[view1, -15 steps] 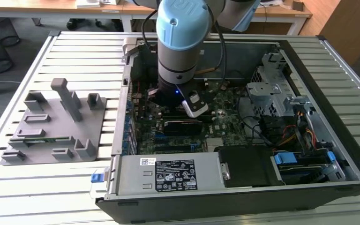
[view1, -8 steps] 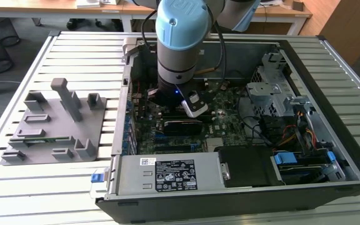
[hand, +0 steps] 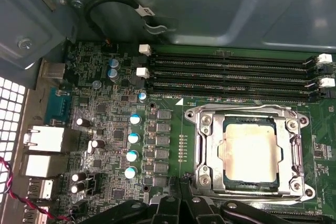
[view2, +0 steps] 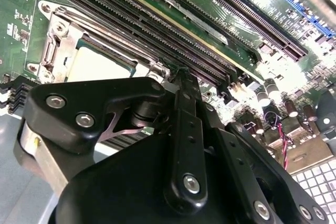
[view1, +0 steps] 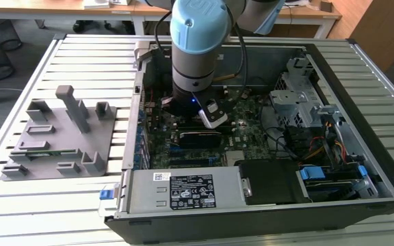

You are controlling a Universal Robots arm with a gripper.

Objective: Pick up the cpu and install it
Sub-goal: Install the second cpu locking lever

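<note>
The cpu (hand: 249, 153), a flat square chip with a pale silvery top, lies flat in the motherboard's socket, ringed by the socket's metal frame (hand: 206, 140). In the second wrist view the cpu (view2: 97, 66) shows just past the black gripper. My gripper (hand: 180, 186) hovers close beside the socket, a little off the chip, and nothing sits between its fingertips. Its fingers (view2: 181, 85) stand pressed together, so it is shut and not touching the chip. In the exterior view the arm (view1: 195, 61) reaches straight down into the open computer case (view1: 381, 154).
Long black RAM slots (hand: 231, 74) run beside the socket. Blue-topped capacitors (hand: 134, 137) stand on the board. Inside the case are a power supply (view1: 183, 189), a drive cage (view1: 296, 102) and cables. A grey fixture tray (view1: 53, 138) lies on the slatted table at the exterior view's left.
</note>
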